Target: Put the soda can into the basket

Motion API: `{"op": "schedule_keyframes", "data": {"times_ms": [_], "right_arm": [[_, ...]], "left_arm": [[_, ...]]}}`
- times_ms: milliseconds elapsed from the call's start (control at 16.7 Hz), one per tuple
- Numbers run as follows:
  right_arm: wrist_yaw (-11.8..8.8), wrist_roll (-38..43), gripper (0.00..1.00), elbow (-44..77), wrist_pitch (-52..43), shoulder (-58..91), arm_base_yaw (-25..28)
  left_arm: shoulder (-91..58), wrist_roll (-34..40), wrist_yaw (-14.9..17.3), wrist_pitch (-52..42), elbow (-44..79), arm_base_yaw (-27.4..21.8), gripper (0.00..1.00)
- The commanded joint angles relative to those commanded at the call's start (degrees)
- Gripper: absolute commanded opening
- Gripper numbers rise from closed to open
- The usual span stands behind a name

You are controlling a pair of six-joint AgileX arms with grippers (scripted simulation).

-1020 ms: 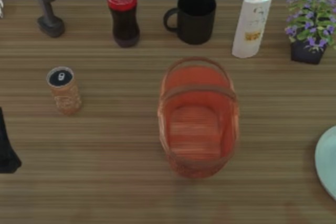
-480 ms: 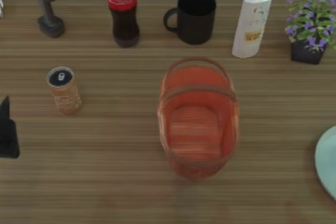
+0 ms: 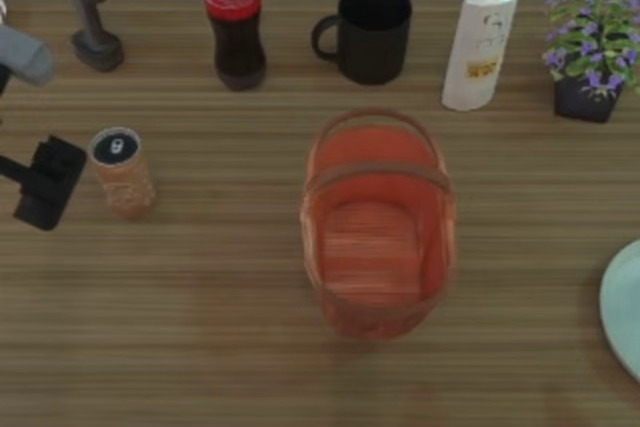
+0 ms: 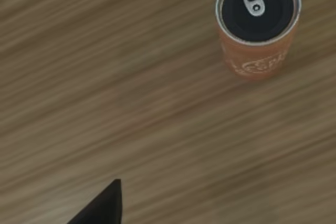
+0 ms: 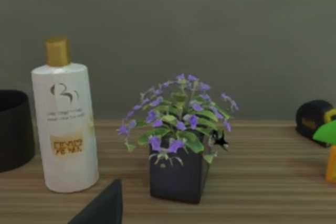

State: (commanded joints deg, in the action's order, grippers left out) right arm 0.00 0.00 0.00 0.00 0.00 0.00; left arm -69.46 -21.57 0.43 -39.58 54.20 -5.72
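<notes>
Nothing was done yet: the can [image 3: 122, 170] stood near the worktop's [image 3: 200, 327] left edge, ungrasped, well apart from the basket [image 3: 377, 232]; left gripper [image 3: 45, 183] beside it, finger state unclear.

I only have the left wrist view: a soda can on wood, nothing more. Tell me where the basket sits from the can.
Observer: The basket stands mid-table, to the right of the soda can in the top view, well apart from it.
Operator: Report what lies between them.
Observer: Only bare table. The cola bottle stands farther back, near the far edge.
Operator: Place my left end effector.
Observer: The left end effector is just left of the can, close beside it. The right arm is outside the top view; its wrist camera faces a potted plant.
</notes>
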Motion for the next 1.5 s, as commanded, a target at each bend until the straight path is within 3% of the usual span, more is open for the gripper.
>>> {"op": "schedule_keyframes", "data": {"times_ms": [360, 720, 1200, 1500], "right_arm": [[0.0, 0.0, 1.0, 0.0, 0.0, 0.0, 0.0], [0.0, 0.0, 1.0, 0.0, 0.0, 0.0, 0.0], [0.0, 0.0, 1.0, 0.0, 0.0, 0.0, 0.0], [0.0, 0.0, 1.0, 0.0, 0.0, 0.0, 0.0]], "left_arm": [[-34.8, -10.1, -0.3, -17.9, 27.6, -2.0, 1.0], [-54.5, -15.9, -0.3, -26.3, 46.3, -3.2, 1.0], [-56.6, -16.5, -0.3, -26.8, 48.3, -3.1, 1.0], [-58.7, -16.6, -0.3, -19.9, 43.6, -3.3, 1.0]]}}
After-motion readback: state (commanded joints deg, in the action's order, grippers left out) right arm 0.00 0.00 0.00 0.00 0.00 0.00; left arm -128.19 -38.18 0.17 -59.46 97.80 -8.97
